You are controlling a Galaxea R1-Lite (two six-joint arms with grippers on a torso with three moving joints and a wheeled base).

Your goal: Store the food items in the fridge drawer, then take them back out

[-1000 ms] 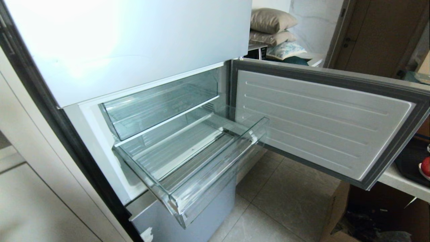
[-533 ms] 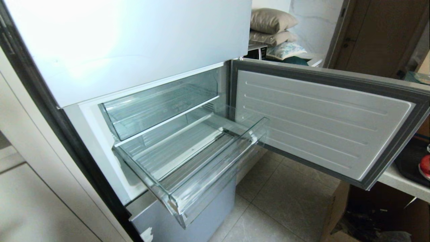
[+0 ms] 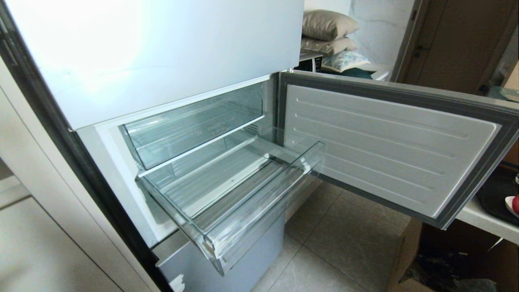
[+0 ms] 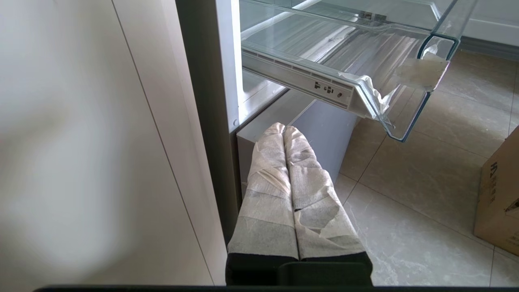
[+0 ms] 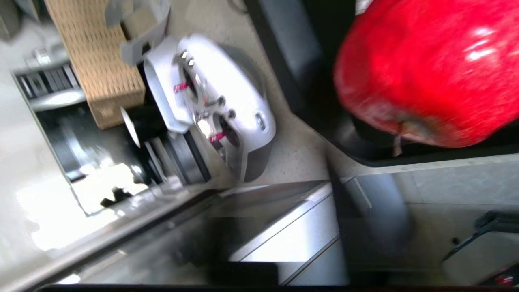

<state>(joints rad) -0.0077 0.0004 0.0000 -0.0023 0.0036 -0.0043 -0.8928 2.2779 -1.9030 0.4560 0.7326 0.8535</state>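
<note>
Drawer (image 3: 227, 202) stands pulled out from the pale blue-grey fridge (image 3: 154, 56), clear, ribbed and holding nothing, with the fridge door (image 3: 389, 146) swung open to its right. At the far right edge, a glossy red apple (image 5: 425, 69) sits over a dark tray (image 3: 496, 194) on a white counter. The left gripper (image 4: 286, 129), fingers pressed together and clenched on nothing, hangs low beside the fridge, below the drawer. The right gripper does not clasp the apple.

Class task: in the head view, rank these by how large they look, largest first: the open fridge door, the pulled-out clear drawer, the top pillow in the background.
1. Open fridge door
2. Pulled-out clear drawer
3. Top pillow, though it sits far back, so its apparent smallness may mislead.
</note>
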